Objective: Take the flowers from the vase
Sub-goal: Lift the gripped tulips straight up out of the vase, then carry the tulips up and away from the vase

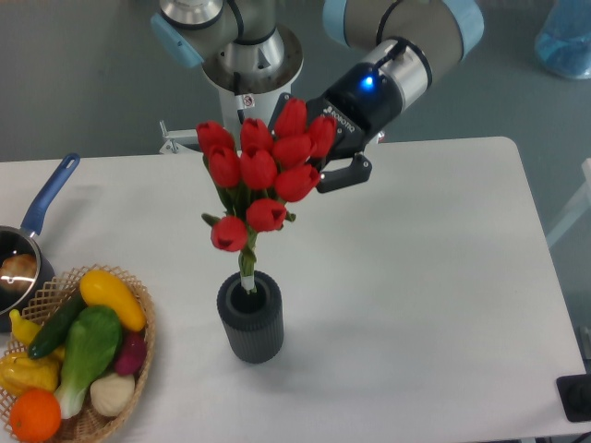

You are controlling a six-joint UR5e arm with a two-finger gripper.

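My gripper (pixel 319 148) clamps the flowers (pixel 263 171) by the buds; stem tips sit in the vase (pixel 250 318) mouth.
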